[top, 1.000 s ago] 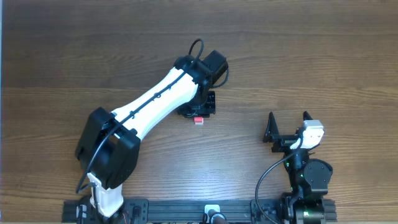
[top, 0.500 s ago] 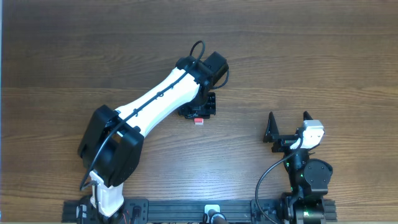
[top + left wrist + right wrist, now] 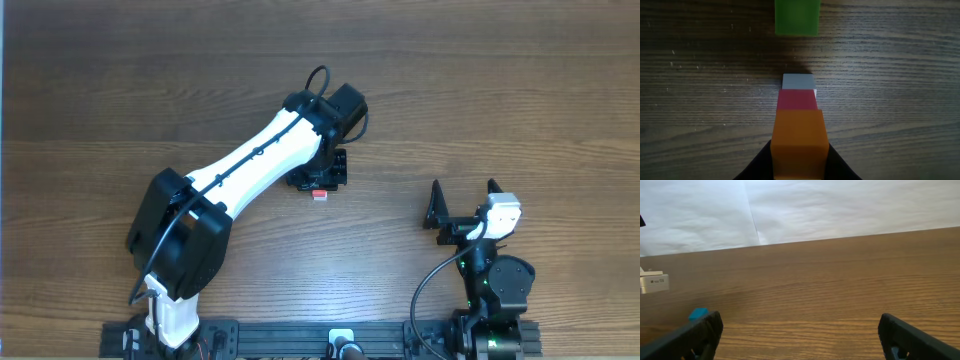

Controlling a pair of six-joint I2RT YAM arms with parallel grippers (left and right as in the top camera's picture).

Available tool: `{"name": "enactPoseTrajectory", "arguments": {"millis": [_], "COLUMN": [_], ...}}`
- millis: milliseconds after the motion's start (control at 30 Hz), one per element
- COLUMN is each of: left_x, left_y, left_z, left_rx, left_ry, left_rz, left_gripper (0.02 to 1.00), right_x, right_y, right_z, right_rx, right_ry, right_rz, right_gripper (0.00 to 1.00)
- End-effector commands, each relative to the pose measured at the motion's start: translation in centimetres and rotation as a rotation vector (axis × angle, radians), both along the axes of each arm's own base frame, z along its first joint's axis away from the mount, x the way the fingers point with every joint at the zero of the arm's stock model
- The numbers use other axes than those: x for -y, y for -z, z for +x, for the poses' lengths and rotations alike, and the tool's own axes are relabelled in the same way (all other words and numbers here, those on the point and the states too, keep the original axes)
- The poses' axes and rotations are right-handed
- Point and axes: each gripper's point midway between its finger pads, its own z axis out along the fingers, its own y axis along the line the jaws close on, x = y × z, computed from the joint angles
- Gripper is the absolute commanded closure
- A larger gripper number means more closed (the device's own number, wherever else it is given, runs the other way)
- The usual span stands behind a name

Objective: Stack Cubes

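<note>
My left gripper (image 3: pixel 799 167) is shut on an orange cube (image 3: pixel 799 142). Just past the orange cube a red cube (image 3: pixel 797 99) sits on a pale grey cube (image 3: pixel 799 81); whether the orange one touches the red one I cannot tell. A green cube (image 3: pixel 797 16) lies on the wood a little farther on. From above, the left gripper (image 3: pixel 320 172) sits near the table's middle, with the red cube (image 3: pixel 319 193) showing at its near edge. My right gripper (image 3: pixel 462 203) stands open and empty at the right, its dark fingers (image 3: pixel 700 332) wide apart.
A small blue cube (image 3: pixel 698 313) lies on the wooden table (image 3: pixel 520 90) in the right wrist view, with a white box (image 3: pixel 654 282) behind it. A white backdrop (image 3: pixel 840 205) stands beyond the table's far edge.
The left arm's elbow has shifted very slightly to the right. The gripper, the cubes and the right arm stand as before.
</note>
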Motion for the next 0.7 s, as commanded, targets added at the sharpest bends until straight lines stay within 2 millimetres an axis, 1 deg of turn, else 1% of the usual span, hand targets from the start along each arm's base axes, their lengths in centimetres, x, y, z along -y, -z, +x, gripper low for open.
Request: {"name": "enactPoseTrajectory", "arguments": {"millis": [33,567,700], "left_x": [-0.31,-0.33,-0.33], "left_y": [0.86,1.42,1.42], "left_z": [-0.56,-0.68,-0.68], "left_rx": [-0.037,-0.052,-0.052], "left_ry": [0.008,0.007,0.007], "left_rz": [0.012,0.02,0.02], "left_gripper": [0.849,0.851,0.816], "right_x": [-0.18,-0.18,-0.18], "right_y": [0.29,0.29,0.29], "right_z": [0.0,0.0,0.0], "right_rx": [-0.008,-0.008,-0.008], "right_ry": [-0.01,-0.01,-0.01], "right_rz": [0.006,0.006,0.006], "right_gripper": [0.007,0.007,0.007]}}
